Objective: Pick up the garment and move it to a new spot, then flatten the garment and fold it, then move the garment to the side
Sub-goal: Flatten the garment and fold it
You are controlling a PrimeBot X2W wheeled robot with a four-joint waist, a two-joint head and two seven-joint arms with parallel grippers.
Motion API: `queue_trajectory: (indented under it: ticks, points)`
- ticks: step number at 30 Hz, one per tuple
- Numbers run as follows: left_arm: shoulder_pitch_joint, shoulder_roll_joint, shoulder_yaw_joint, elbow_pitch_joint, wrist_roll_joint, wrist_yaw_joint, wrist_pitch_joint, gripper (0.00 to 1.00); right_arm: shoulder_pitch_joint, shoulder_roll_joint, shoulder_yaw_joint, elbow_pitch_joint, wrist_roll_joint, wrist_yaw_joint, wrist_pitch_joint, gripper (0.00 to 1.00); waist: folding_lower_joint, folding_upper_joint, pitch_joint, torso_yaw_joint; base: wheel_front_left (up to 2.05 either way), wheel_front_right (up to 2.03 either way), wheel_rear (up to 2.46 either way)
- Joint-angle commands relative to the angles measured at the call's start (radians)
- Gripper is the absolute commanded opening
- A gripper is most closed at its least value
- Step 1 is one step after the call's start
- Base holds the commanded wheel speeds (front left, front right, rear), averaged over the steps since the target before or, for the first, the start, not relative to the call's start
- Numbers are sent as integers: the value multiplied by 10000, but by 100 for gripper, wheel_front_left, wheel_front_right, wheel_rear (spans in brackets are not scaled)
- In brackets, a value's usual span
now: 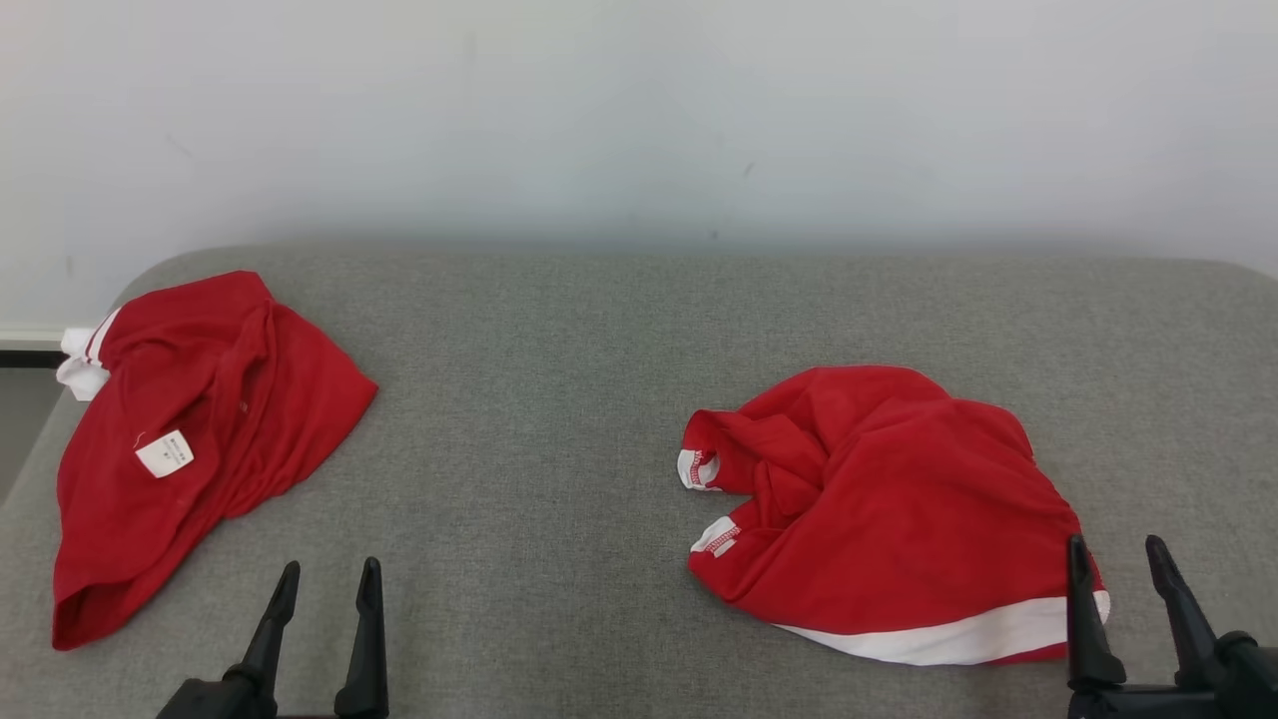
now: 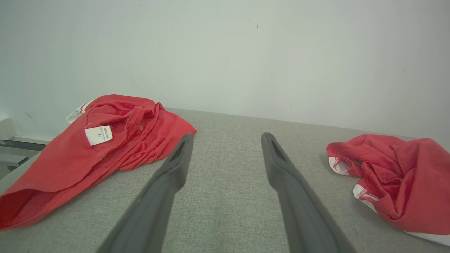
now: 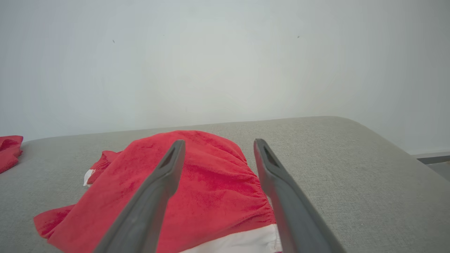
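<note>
A crumpled red garment with a white hem band (image 1: pixel 889 509) lies on the right of the grey padded table (image 1: pixel 559 379); it also shows at the right of the left wrist view (image 2: pixel 397 179) and under my fingers in the right wrist view (image 3: pixel 197 189). A second red garment with a white label (image 1: pixel 190 429) lies at the far left, also in the left wrist view (image 2: pixel 95 147). My right gripper (image 1: pixel 1116 551) is open at the first garment's lower right corner, nothing between its fingers. My left gripper (image 1: pixel 332 575) is open over bare table between the two garments.
A pale wall (image 1: pixel 639 110) rises behind the table. The table's left edge (image 1: pixel 40 449) drops to the floor beside the second garment. In the right wrist view the table's right edge (image 3: pixel 393 140) curves down.
</note>
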Motion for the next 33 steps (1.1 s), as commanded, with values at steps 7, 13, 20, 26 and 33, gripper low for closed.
queue_trajectory:
  ticks: [7, 13, 20, 26, 33]
  points:
    - [136, 57, 115, -73, 62, 14, -36, 100, 693, 652, 255, -1462, -317, -22, -11, 100, 1, 0, -3, -216, 0, 0, 0]
    - [199, 40, 92, -102, 156, 14, -36, 100, 810, 861, 421, -1708, -359, -22, -12, 100, 1, 0, 110, -370, 0, 0, 0]
    - [-644, 287, -660, 13, -32, 14, -36, 100, 565, 928, 588, -1648, -383, -22, -13, 100, 1, 0, 371, -659, 0, 0, 0]
    - [-1705, 638, -1794, 522, -148, 14, -23, 100, 426, 959, 775, -1319, -229, -22, -13, 100, 1, 0, 620, -977, 0, 0, 0]
    - [-3168, 1164, -3725, 1254, -691, 16, 673, 100, 227, 996, 944, -1085, -273, -22, -13, 100, 1, 0, 946, -1496, 0, 0, 0]
